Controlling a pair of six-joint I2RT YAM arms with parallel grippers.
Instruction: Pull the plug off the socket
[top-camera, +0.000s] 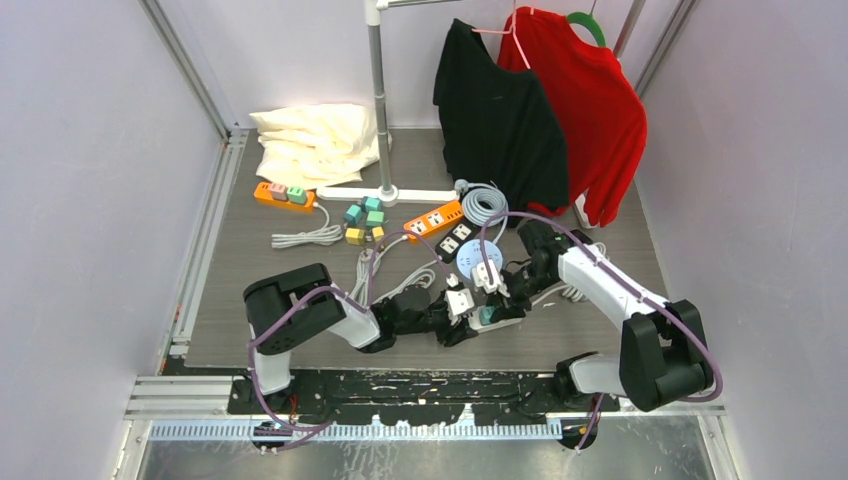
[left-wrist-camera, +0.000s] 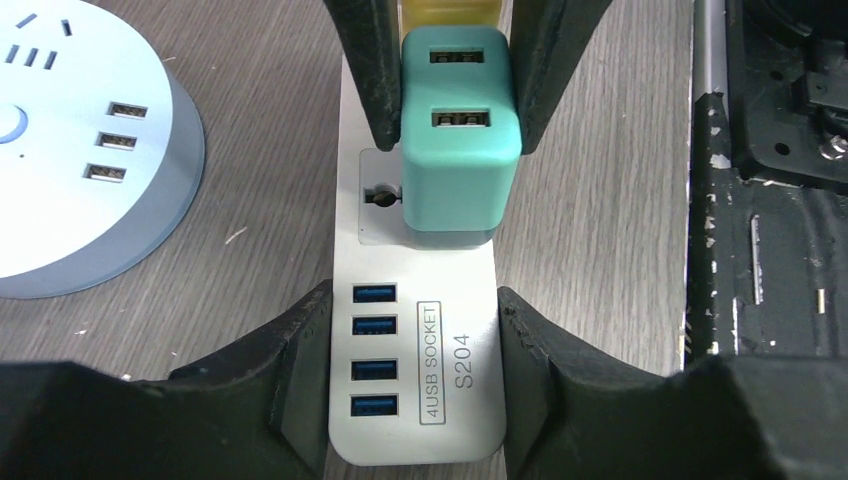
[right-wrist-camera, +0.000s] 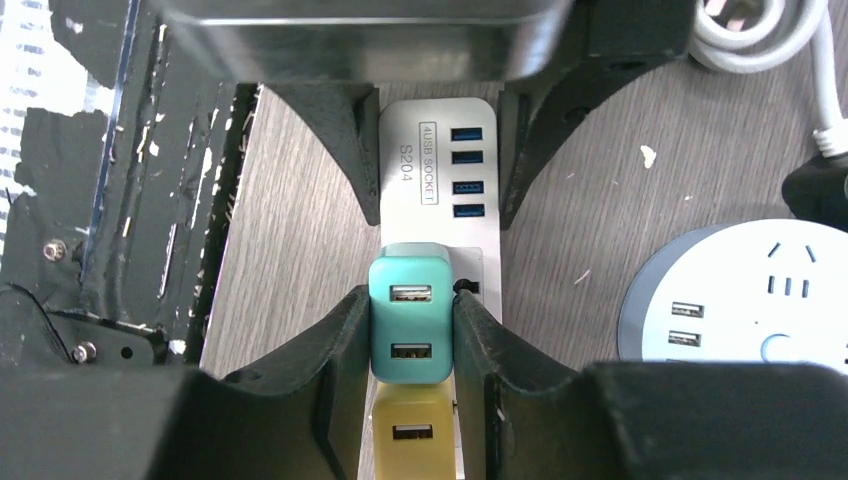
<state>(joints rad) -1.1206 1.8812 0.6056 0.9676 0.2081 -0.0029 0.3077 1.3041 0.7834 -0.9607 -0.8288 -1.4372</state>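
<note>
Top view only: both arms bent inward to the middle of the table (top-camera: 250, 300), toward 6 o'clock. Two hung garments, black top (top-camera: 500, 120) and red top (top-camera: 590, 100), at 12 to 1 o'clock.

Left wrist view only: three USB ports on the round socket (left-wrist-camera: 90, 150) at 10 o'clock, against two in the right wrist view. Left gripper (left-wrist-camera: 413, 300) partly closed on the strip (left-wrist-camera: 475, 340), one finger touching each long edge beside its four blue ports.

Right wrist view only: one port on the yellow plug (right-wrist-camera: 412, 430), touching the teal one at 6 o'clock. One white cable (right-wrist-camera: 750, 30) coiled at 1 o'clock.

Both wrist views: one teal plug (left-wrist-camera: 460, 160), two ports, seated on the strip's socket. Right gripper (right-wrist-camera: 411, 300) closed tight on its two flanks.
</note>
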